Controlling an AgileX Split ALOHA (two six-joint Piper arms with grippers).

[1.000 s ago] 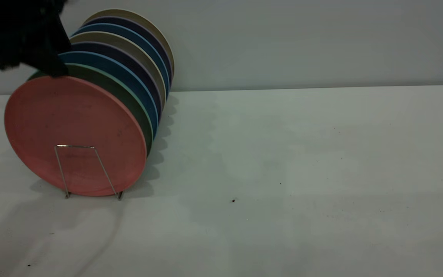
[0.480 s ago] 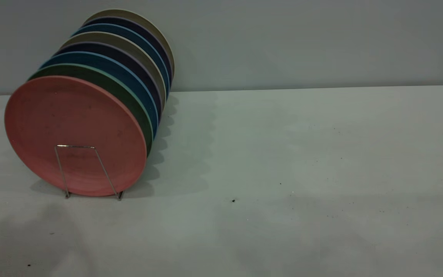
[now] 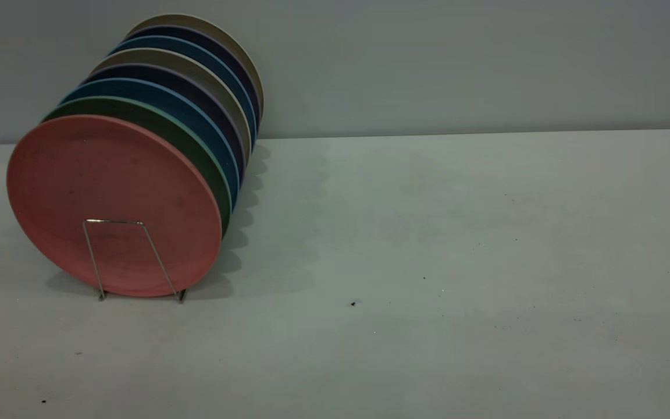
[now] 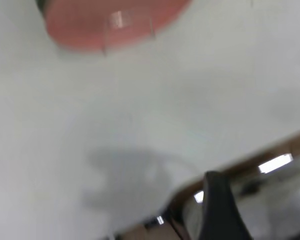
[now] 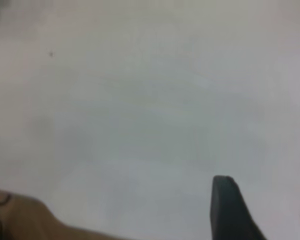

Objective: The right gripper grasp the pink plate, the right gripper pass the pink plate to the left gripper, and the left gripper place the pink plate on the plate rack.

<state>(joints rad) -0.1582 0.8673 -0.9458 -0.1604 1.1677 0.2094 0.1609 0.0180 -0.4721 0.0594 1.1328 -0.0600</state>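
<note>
The pink plate (image 3: 114, 203) stands upright in the front slot of the plate rack (image 3: 131, 256), behind its front wire loop, with nothing holding it. It also shows far off in the left wrist view (image 4: 115, 22), behind the rack loop (image 4: 127, 30). My left gripper (image 4: 220, 205) is away from the plate, over the table's edge, and is out of the exterior view. My right gripper (image 5: 265, 200) is open and empty over bare table, and is also out of the exterior view.
Behind the pink plate, a green plate (image 3: 195, 145) and several blue, dark and beige plates (image 3: 218, 87) fill the rack. The grey table (image 3: 428, 262) stretches to the right, against a back wall.
One second ago the left gripper was at the pink plate's top rim. It has left the exterior view, and its shadow on the table has faded. The plate has not moved.
</note>
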